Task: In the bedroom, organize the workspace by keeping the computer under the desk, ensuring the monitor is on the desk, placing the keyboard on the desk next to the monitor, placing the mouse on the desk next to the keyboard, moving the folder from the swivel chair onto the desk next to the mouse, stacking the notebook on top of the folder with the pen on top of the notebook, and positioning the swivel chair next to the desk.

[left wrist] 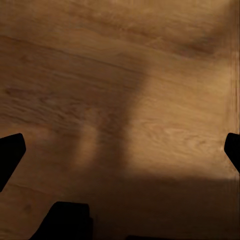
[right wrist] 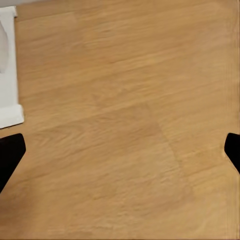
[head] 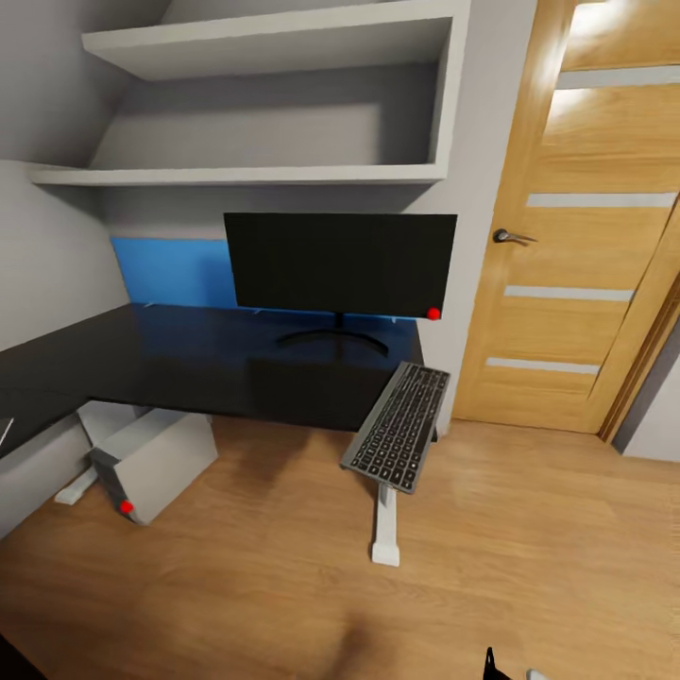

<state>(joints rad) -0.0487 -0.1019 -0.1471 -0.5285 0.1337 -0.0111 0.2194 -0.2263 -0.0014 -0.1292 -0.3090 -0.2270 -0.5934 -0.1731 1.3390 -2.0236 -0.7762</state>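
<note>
Clearly the keyboard (head: 398, 426) is the piece most in need of attention — it lies at the right end of the desk (head: 189, 364), a good half of it jutting past the front edge over the floor (head: 529, 538), above the white desk leg (head: 384, 524). It looks slim, stiff and light, so a nudge could tip it off; my judgement is that it is best taken across its narrow width near the overhanging end, or pushed back flat onto the glossy top, which will probably let it slide easily.

The monitor (head: 340, 263) stands upright on the desk just behind the keyboard, its curved stand on the black surface. The computer (head: 151, 460) sits on the floor, partly under the desk's front edge at the left, with its red dot low on the front.

Both claws hang over bare wooden floor with fingers spread wide and nothing between them: the left claw (left wrist: 120, 150) over a shaded patch, the right claw (right wrist: 120, 150) near a white object (right wrist: 9, 75), possibly the desk leg's foot.

Around it — wall shelves (head: 274, 104) above, a blue wall panel (head: 170, 274) behind the monitor, a wooden door (head: 586, 217) to the right. The monitor stand limits room for pushing the keyboard straight back.
</note>
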